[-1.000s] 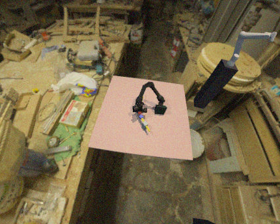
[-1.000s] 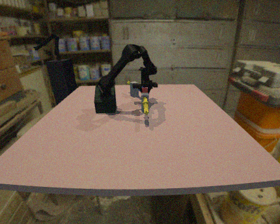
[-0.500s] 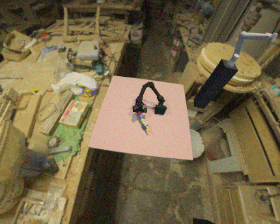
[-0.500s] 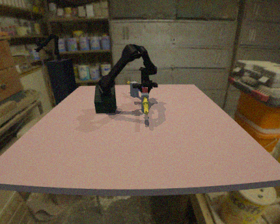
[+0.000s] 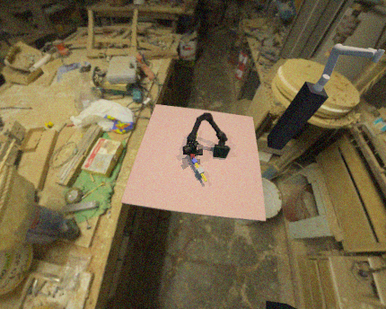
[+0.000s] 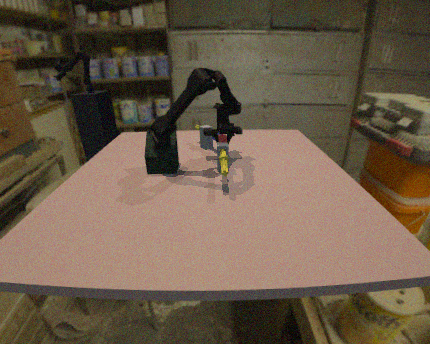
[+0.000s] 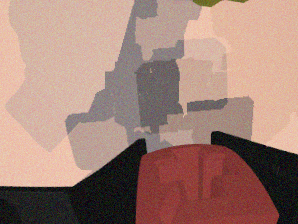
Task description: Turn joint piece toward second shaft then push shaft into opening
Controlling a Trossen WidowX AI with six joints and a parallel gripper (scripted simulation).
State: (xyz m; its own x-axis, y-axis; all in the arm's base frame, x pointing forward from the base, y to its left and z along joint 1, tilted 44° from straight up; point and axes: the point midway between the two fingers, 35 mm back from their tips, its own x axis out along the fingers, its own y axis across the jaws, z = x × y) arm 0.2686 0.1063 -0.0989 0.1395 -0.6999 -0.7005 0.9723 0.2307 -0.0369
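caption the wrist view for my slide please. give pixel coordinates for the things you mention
Wrist view: the gripper (image 5: 193,154) (image 6: 222,135) (image 7: 178,141) shut on a red piece (image 5: 192,156) (image 6: 222,138) (image 7: 200,185), shadows falling across the pink surface (image 5: 232,193) (image 6: 216,225) (image 7: 40,65) beyond.
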